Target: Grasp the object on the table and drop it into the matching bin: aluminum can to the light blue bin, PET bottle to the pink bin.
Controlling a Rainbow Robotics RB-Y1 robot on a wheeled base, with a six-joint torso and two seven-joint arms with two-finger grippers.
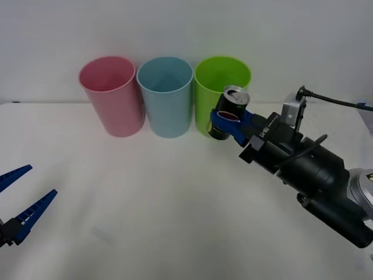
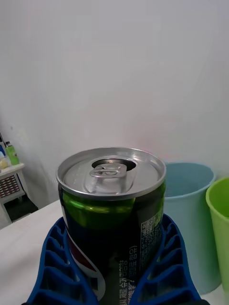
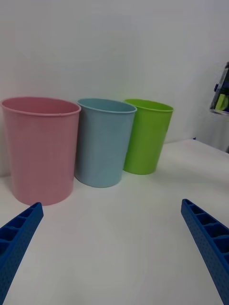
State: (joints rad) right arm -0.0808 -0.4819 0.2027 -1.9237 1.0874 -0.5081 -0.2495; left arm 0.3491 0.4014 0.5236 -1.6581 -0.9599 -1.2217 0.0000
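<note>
The aluminum can (image 1: 228, 111) and the right gripper (image 1: 230, 121) are covering the lower front of the lime green bin (image 1: 222, 87) in the front view. In the right wrist view the can's foot is running off the frame, its small label print too fine to read. The left gripper (image 1: 17, 201) is being cut off by the frame's edge.

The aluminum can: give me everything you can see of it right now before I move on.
The aluminum can is small, with a silvery top and an opened drinking hole by the pull tab. Its body looks dark with a green sheen, small print and a red, white and blue logo. It is held roughly upright, off the table, clamped between the blue ribbed fingers of the right gripper. In the front view it sits in front of the lime green bin, right of the light blue bin.
</note>
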